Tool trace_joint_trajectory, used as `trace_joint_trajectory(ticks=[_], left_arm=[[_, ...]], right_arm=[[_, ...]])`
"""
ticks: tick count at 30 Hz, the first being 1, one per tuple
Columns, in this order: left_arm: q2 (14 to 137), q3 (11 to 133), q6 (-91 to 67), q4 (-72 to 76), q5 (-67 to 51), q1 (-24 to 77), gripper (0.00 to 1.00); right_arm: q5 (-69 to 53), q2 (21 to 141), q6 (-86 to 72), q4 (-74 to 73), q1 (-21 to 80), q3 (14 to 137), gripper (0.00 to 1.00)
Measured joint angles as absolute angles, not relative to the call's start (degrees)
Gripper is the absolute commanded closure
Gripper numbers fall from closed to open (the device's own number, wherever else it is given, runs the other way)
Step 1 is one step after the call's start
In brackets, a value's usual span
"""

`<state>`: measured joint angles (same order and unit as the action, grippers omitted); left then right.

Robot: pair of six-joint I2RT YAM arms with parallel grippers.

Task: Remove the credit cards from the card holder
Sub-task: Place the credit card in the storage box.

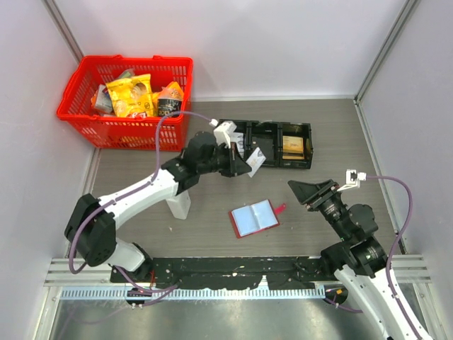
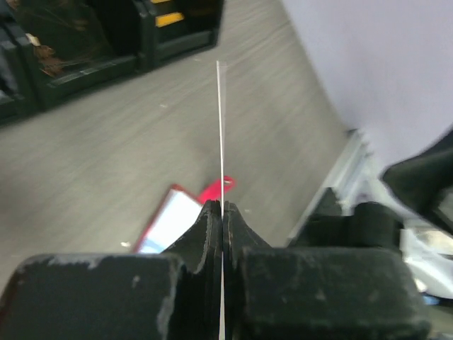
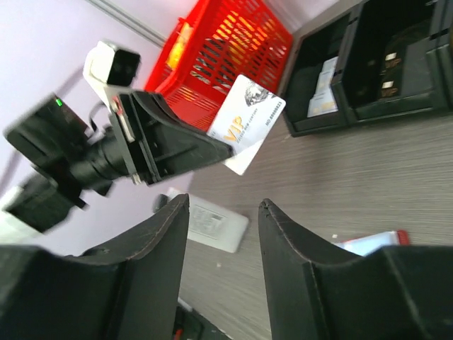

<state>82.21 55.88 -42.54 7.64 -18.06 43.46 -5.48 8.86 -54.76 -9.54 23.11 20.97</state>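
Left wrist, credit card [image 2: 221, 127] pinched between jaws

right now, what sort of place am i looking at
Probably a robot test cell: bare pale walls boxing in a grey table, left arm and right arm bolted at its edge, a red basket of snack packs as props.
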Motion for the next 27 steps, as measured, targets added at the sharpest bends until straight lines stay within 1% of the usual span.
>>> trace_joint_trajectory(ticks=[3,5,12,19,23,27], left_arm=[[85.4,65.3,-31.7,-6.7,-17.6,42.3,1.0],[87.4,69.6,-25.7,-12.8,-17.8,41.7,1.0],[98.3,82.4,-8.3,-28.3,-20.7,36.4,1.0],[113.0,99.7,6.0,-40.6,-23.3,29.3,1.0],[119.8,108.4,13.7,-48.0,-24.2,27.4,1.0],[124.5,113.3,20.0,-52.8,-25.0,27.0,1.0]], right_arm=[[-4.7,8.9,-49.7,-13.6,23.1,22.9,0.35],[-4.4,8.9,-47.4,-15.4,23.1,23.4,0.32],[-4.2,10.0,-39.7,-20.3,23.1,23.7,0.31],[-4.6,10.4,-35.6,-22.2,23.1,23.7,0.31],[-4.6,9.4,-34.4,-22.3,23.1,23.7,0.31],[-4.9,9.0,-33.8,-22.3,23.1,23.7,0.31]])
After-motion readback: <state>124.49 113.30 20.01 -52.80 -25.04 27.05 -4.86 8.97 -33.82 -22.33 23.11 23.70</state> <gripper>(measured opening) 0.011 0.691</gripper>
